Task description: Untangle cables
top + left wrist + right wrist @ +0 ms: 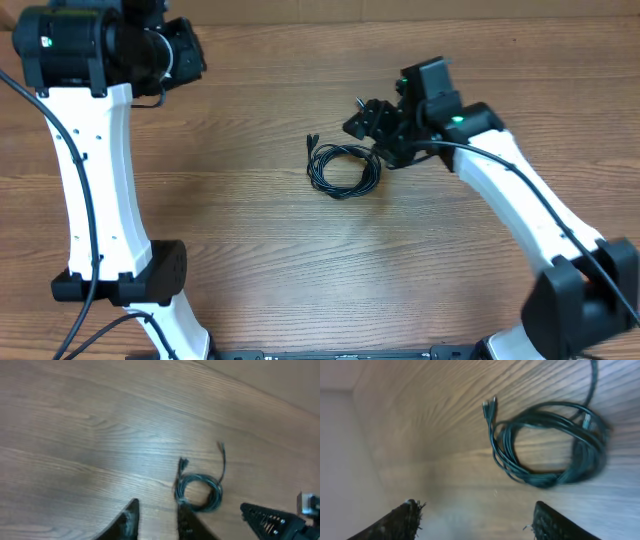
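Note:
The cables (345,153) lie as one loose black coil on the wooden table (250,230), with plug ends sticking out to the upper left. My right gripper (360,118) hovers just above and right of the coil. In the right wrist view it (475,510) stands wide open and empty, with the coil (545,480) ahead of it and two plug tips (488,405) pointing away. My left gripper (185,55) is high at the far left, well away from the coil. In the left wrist view it (157,512) shows a narrow empty gap between its fingers, with the coil (218,494) beyond the right finger.
The left arm's white link and base (100,200) stand along the left side, and the right arm (530,210) crosses the right side. The right gripper's finger (272,520) shows in the left wrist view. A pale wall edge runs along the table's far side.

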Robot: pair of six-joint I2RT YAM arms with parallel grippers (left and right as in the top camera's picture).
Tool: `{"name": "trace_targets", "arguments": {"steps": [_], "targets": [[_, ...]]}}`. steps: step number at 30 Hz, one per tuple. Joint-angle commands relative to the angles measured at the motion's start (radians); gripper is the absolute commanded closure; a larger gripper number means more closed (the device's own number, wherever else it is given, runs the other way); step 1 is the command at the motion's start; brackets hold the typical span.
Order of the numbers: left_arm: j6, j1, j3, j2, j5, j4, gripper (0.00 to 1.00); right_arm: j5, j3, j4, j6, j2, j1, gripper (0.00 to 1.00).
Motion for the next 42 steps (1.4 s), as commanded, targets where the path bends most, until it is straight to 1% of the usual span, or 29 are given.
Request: {"name": "trace_targets", "arguments": {"steps": [1, 4, 7, 9, 20, 27, 30, 35, 36, 39, 42], "targets": [[-0.021, 0.031, 0.003, 0.053, -0.027, -0.001, 0.68, 0.036, 0.019, 0.061, 0.118, 0.071, 0.034, 0.34], [-0.021, 0.034, 0.002, 0.077, -0.027, -0.006, 0.66, 0.038, 0.019, 0.133, 0.162, 0.133, 0.062, 0.39], [-0.021, 0.033, 0.002, 0.100, -0.027, -0.006, 0.64, 0.066, 0.019, 0.169, 0.204, 0.174, 0.081, 0.45], [-0.021, 0.033, 0.002, 0.110, -0.027, -0.006, 0.58, 0.079, 0.019, 0.198, 0.217, 0.199, 0.093, 0.46], [-0.020, 0.033, 0.002, 0.135, -0.024, -0.006, 0.57, 0.119, 0.019, 0.367, 0.329, 0.351, 0.144, 0.48], [-0.020, 0.033, 0.002, 0.135, -0.024, -0.006, 0.57, 0.148, 0.019, 0.436, 0.328, 0.396, 0.146, 0.48], [-0.020, 0.033, 0.002, 0.135, -0.024, -0.006, 0.57, 0.159, 0.019, 0.502, 0.328, 0.420, 0.146, 0.48], [0.014, 0.033, 0.002, 0.135, -0.024, -0.006, 0.57, 0.164, 0.019, 0.539, 0.328, 0.453, 0.150, 0.48], [0.014, 0.033, 0.002, 0.135, -0.024, -0.006, 0.57, 0.165, 0.019, 0.539, 0.324, 0.462, 0.150, 0.49], [0.014, 0.033, 0.002, 0.135, -0.017, -0.006, 0.58, 0.167, 0.019, 0.532, 0.308, 0.471, 0.150, 0.58], [0.013, 0.033, 0.002, 0.135, -0.011, -0.006, 0.57, 0.170, 0.019, 0.525, 0.286, 0.487, 0.150, 0.61]]}}
